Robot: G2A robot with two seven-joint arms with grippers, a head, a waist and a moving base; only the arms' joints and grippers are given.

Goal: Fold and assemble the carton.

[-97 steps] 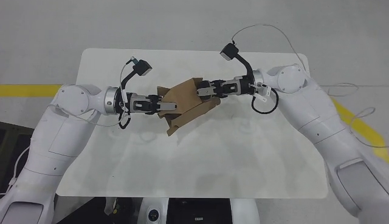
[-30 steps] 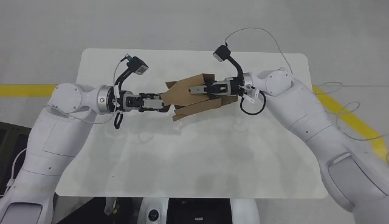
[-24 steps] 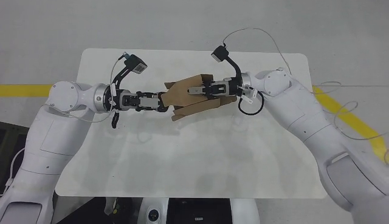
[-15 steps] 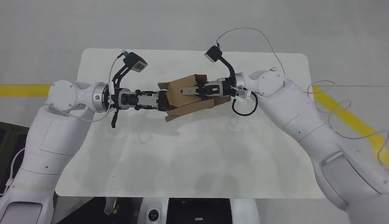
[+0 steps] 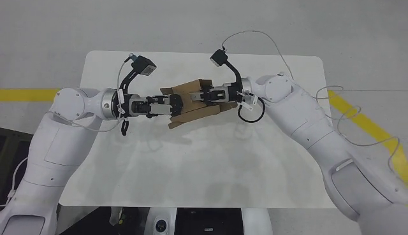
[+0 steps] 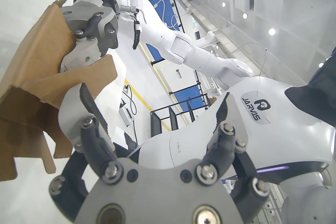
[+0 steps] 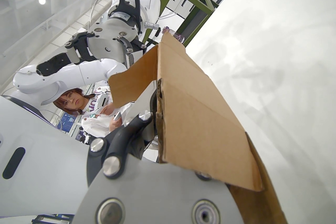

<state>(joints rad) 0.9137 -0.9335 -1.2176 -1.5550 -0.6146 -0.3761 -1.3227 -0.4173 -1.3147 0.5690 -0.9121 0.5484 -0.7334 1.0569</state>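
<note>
A brown cardboard carton (image 5: 189, 100), partly folded with loose flaps, hangs above the middle of the white table (image 5: 268, 165). My right gripper (image 5: 197, 97) comes in from the right and is shut on one carton wall (image 7: 194, 114); from above, a finger shows plainly over the wall. In the left wrist view this gripper (image 6: 86, 36) grips the carton (image 6: 34, 57) near a flap. My left gripper (image 5: 169, 106) is at the carton's left end with its fingers spread wide, open (image 6: 153, 91). One left finger (image 6: 88, 101) rests against a flap; the other stands free.
The table's front half (image 5: 204, 171) and far edge are bare. A thin cable (image 5: 274, 34) arcs above the right arm. A yellow floor line (image 5: 25, 95) runs beside the table on both sides.
The carton has been carried a little to the left and turned flatter by the right arm. The left gripper has opened at its left end.
</note>
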